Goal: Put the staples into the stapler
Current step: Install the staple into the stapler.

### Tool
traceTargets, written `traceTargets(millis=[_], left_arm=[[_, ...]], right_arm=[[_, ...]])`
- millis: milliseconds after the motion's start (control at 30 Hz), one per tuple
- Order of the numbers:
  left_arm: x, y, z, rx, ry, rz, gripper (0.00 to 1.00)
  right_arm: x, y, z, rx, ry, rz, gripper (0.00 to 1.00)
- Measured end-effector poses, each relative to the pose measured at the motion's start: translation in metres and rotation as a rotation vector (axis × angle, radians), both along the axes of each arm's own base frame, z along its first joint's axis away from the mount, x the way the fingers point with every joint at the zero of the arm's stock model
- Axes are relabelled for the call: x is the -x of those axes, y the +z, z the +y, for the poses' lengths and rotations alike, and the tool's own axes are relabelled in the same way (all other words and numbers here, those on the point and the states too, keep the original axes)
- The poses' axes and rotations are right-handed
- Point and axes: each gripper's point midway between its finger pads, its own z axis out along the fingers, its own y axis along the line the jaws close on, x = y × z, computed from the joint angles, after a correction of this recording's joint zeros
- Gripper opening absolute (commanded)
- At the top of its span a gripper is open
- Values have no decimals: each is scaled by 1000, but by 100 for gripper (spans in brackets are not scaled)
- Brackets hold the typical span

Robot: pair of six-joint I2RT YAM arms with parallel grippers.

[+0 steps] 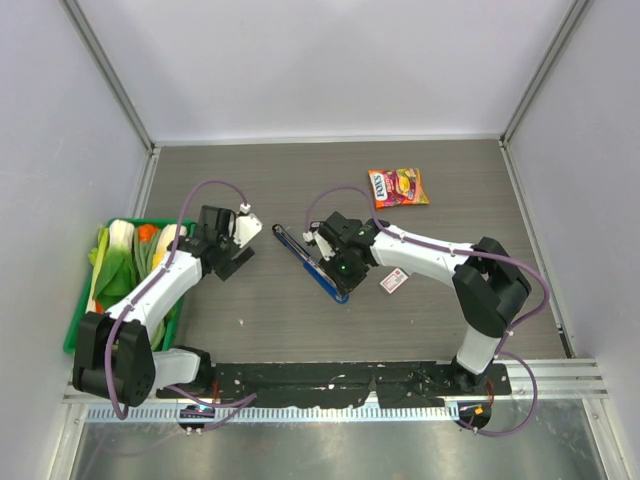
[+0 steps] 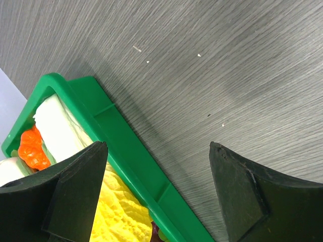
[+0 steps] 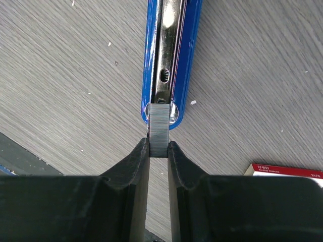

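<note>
The stapler (image 1: pixel 322 276) lies open mid-table, with a blue base, a shiny metal channel and a black top arm (image 1: pixel 289 242) swung back to the upper left. My right gripper (image 1: pixel 336 262) is over the base's near end. In the right wrist view the right gripper (image 3: pixel 159 148) is shut on a short grey strip of staples (image 3: pixel 159 126). The strip's far end sits at the near end of the stapler's channel (image 3: pixel 167 50). The white-and-red staple box (image 1: pixel 394 281) lies right of the stapler and also shows in the right wrist view (image 3: pixel 285 170). My left gripper (image 1: pixel 233 258) is open and empty (image 2: pixel 157 146).
A green tray (image 1: pixel 73 330) of toy vegetables stands at the left edge; its rim (image 2: pixel 126 146) is under the left gripper. An orange snack bag (image 1: pixel 398 186) lies at the back right. Grey walls enclose the table.
</note>
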Motion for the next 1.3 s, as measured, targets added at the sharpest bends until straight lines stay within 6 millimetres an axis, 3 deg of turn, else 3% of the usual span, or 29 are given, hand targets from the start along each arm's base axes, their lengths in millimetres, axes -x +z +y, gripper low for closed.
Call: traceTargets(millis=[433, 667, 1100, 1300], left_arm=[[1, -1, -1, 6, -4, 3, 86], [1, -1, -2, 9, -5, 5, 86], [1, -2, -2, 13, -6, 7, 86], [1, -2, -3, 14, -6, 7, 86]], right_arm=[[-3, 1, -2, 25, 4, -32, 20], [-6, 2, 0, 27, 4, -40, 29], [-8, 1, 5, 36, 22, -51, 29], [-7, 2, 6, 32, 26, -48, 38]])
